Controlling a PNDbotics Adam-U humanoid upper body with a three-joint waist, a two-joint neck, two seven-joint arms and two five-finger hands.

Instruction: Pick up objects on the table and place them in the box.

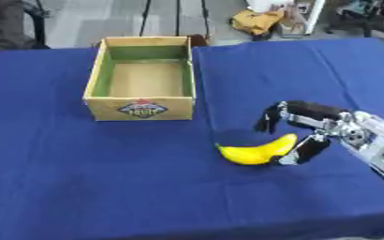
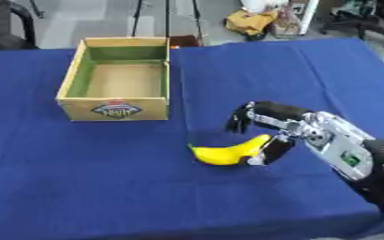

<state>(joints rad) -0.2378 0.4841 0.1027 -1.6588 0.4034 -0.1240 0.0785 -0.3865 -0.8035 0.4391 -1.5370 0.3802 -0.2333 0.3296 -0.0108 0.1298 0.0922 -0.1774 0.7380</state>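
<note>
A yellow banana (image 1: pixel 257 151) lies on the blue table (image 1: pixel 105 178), a little right of the middle. My right hand (image 1: pixel 336 125) comes in from the right and hovers at the banana's right end. It is open: the fingers (image 1: pixel 270 119) arch over the cloth just behind the banana, and the thumb (image 1: pixel 306 150) rests against the banana's tip. Nothing is lifted. The open cardboard box (image 1: pixel 139 108), green inside its walls, stands at the back left of the banana, with nothing showing in it. My left hand shows in neither view.
Beyond the table's far edge are a chair, stands and a yellow bag (image 1: pixel 257 21) on the floor. Blue cloth stretches to the left and front of the banana.
</note>
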